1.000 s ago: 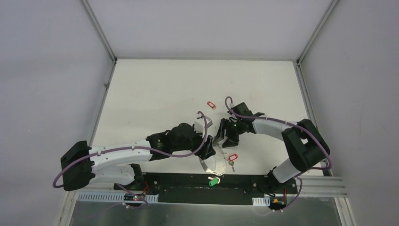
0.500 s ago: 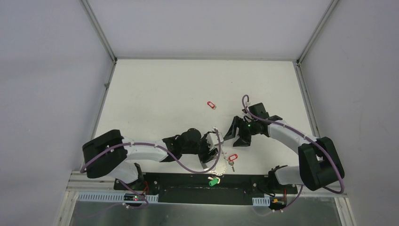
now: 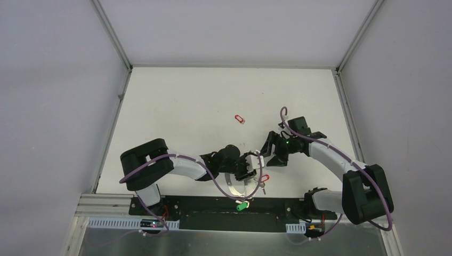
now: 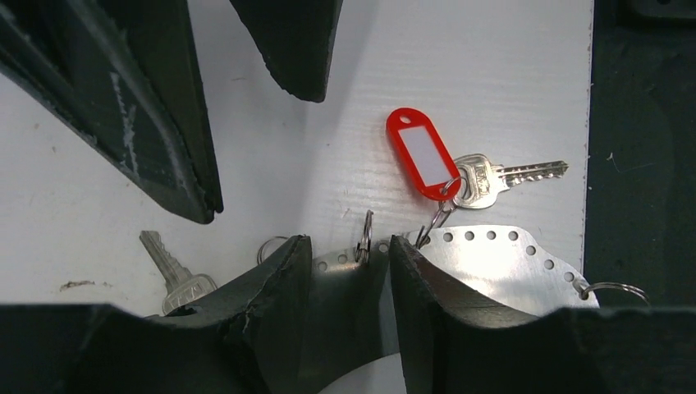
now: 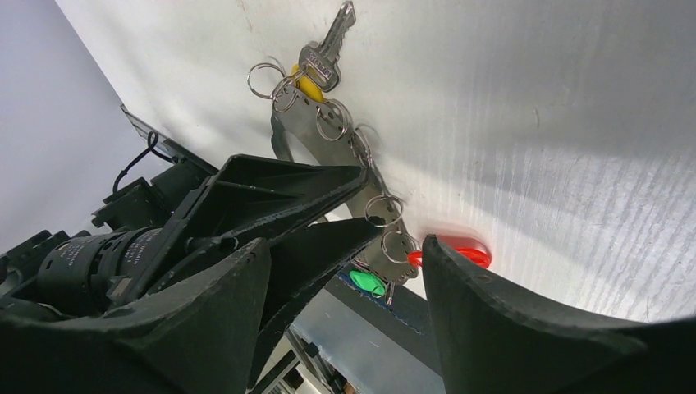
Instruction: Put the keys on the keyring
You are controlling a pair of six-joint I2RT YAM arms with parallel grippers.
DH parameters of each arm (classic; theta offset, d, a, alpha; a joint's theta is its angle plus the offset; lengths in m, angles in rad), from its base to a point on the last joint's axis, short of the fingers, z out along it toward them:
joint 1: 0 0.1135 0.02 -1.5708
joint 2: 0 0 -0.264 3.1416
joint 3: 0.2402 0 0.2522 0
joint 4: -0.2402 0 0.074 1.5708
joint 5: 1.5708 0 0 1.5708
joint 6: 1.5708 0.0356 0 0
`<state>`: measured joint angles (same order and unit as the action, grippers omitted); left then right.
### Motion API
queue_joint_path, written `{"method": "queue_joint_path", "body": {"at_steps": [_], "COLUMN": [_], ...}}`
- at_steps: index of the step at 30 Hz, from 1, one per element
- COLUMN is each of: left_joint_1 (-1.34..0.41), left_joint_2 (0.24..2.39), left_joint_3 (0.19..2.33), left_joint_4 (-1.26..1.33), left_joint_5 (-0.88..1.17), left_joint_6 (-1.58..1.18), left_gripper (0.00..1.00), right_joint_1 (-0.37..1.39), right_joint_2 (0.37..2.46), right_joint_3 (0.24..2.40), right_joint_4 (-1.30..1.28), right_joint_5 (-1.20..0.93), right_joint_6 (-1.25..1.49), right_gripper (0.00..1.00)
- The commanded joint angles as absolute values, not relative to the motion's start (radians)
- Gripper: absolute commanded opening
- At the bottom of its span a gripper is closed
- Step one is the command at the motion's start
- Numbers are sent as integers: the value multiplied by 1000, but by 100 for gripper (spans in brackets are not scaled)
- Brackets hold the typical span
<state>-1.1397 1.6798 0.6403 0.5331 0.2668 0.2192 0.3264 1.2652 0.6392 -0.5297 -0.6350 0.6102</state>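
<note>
The keyring (image 4: 492,263) shows as a flat curved silver band with holes along its edge, lying on the white table near the front edge (image 3: 233,188). Small split rings hang in its holes. A red-tagged key (image 4: 423,156) is linked to it. A yellow-tagged key (image 5: 316,66) sits at its far end and a green tag (image 3: 242,205) at its near end. My left gripper (image 4: 349,240) sits low over the band, its jaws a narrow gap apart and straddling one split ring. My right gripper (image 5: 346,246) is open and empty, just right of the left one (image 3: 273,152).
A separate red tag (image 3: 240,118) lies alone further back on the table. Another silver key (image 4: 168,271) lies left of my left fingers. The black base strip (image 3: 213,205) runs along the table's front edge, right beside the band.
My left gripper has slid right along the band toward the red-tagged key, and its arm has folded in. My right gripper has drawn back to the right. The band has stayed put.
</note>
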Motion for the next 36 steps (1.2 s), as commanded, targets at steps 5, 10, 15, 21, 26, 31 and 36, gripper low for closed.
{"method": "queue_joint_path", "body": {"at_steps": [5, 10, 15, 21, 26, 31, 36], "left_joint_1": [-1151, -1150, -1150, -1149, -1149, -1149, -1149], "left_joint_2": [1721, 1713, 1687, 1597, 1448, 1275, 1109], "left_joint_3": [687, 676, 671, 667, 653, 641, 592], "left_joint_4": [610, 595, 556, 481, 391, 291, 280], "left_joint_5": [322, 311, 314, 275, 191, 140, 117], "left_joint_6": [265, 274, 290, 265, 196, 134, 85], "left_gripper": [33, 19, 2, 0, 0, 0, 0], "right_joint_1": [304, 298, 296, 296, 297, 303, 338], "right_joint_2": [1242, 1238, 1211, 1088, 928, 762, 625], "right_joint_3": [642, 655, 674, 692, 653, 556, 503], "right_joint_4": [-546, -557, -565, -517, -363, -127, 9], "right_joint_5": [-679, -688, -716, -726, -721, -846, -960], "right_joint_6": [577, 566, 534, 491, 491, 450, 287], "right_gripper": [70, 70, 73, 82, 85, 85, 77]}}
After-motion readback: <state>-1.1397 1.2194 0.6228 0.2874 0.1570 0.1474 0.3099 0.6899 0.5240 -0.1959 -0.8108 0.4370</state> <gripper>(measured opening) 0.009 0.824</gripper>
